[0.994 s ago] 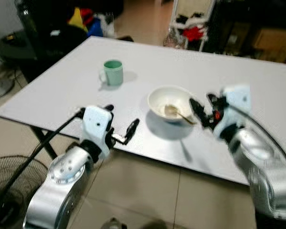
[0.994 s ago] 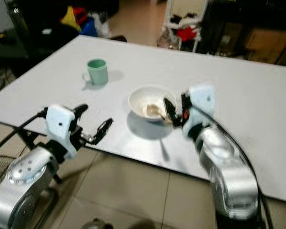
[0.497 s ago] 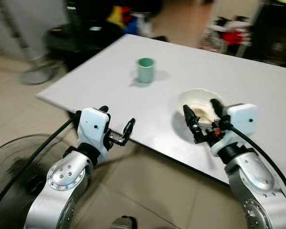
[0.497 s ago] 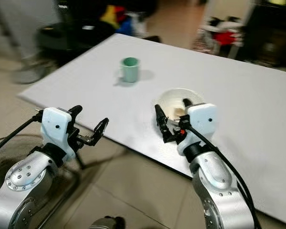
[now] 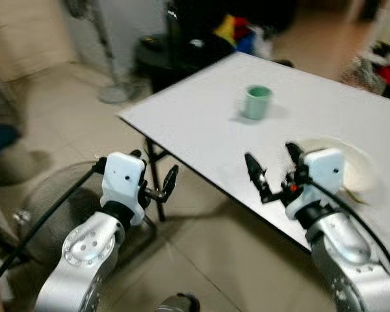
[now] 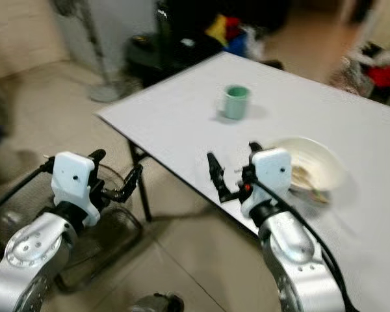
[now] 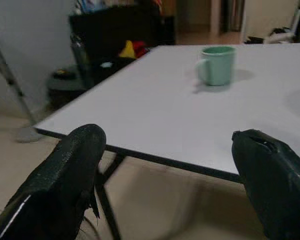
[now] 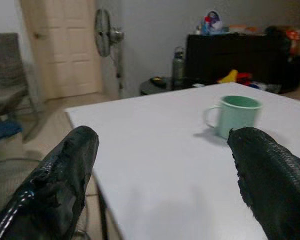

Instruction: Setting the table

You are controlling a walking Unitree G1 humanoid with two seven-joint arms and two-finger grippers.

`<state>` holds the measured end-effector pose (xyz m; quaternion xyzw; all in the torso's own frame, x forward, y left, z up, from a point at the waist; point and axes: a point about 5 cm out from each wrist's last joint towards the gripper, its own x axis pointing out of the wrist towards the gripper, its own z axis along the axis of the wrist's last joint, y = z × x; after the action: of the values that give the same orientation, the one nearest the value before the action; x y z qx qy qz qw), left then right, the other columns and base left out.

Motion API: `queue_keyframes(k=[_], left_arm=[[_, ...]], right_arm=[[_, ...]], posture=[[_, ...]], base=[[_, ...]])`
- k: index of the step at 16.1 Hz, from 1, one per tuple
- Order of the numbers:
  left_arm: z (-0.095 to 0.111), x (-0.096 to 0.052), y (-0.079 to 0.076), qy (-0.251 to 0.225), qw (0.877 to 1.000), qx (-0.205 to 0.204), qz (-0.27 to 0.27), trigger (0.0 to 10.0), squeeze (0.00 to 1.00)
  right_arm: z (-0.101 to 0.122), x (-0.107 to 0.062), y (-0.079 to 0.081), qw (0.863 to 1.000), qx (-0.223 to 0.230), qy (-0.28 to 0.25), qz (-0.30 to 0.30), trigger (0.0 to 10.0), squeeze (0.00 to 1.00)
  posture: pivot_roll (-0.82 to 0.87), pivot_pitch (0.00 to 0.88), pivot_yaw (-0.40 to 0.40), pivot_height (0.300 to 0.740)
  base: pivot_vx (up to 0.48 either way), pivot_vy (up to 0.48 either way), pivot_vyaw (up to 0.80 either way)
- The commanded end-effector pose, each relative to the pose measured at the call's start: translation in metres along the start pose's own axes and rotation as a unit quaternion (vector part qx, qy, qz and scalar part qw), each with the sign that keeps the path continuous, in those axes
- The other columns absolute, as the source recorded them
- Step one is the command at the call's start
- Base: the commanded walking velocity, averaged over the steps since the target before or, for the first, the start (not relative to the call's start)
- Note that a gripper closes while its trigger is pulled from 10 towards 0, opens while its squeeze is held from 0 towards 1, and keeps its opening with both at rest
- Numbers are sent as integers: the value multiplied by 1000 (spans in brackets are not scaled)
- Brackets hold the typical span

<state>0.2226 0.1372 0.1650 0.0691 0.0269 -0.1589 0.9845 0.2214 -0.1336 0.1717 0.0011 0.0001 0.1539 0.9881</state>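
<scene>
While the white table (image 5: 201,110) lies slantwise in front of the robot, the left gripper (image 5: 155,179) hangs spread over bare floor off its near edge, and the right gripper (image 5: 273,170), also spread and empty, hovers at that edge beside the bowl (image 6: 312,166). The green mug (image 5: 257,102) stands farther in; the right wrist view adds a standing fan (image 8: 106,37) and door (image 8: 60,45).
</scene>
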Motion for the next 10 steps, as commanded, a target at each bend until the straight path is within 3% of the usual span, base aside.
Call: queue_keyframes(k=[1, 6, 10], left_arm=[[-1, 0, 2, 3, 1000, 6, 9, 10000, 0], [-1, -1, 0, 1, 1000, 11, 2, 10000, 0], [-1, -2, 0, 2, 1000, 10, 1, 10000, 0]], right_arm=[[-1, 0, 2, 1000, 4, 3, 5, 10000, 1000], [-5, 1, 9, 999, 14, 9, 32, 10000, 1000], [-7, 2, 5, 999, 26, 9, 28, 10000, 1000]], posture=[[120, 0, 32, 740], [122, 0, 36, 740], [135, 0, 30, 740]], base=[[0, 0, 800], [0, 0, 800], [0, 0, 800]])
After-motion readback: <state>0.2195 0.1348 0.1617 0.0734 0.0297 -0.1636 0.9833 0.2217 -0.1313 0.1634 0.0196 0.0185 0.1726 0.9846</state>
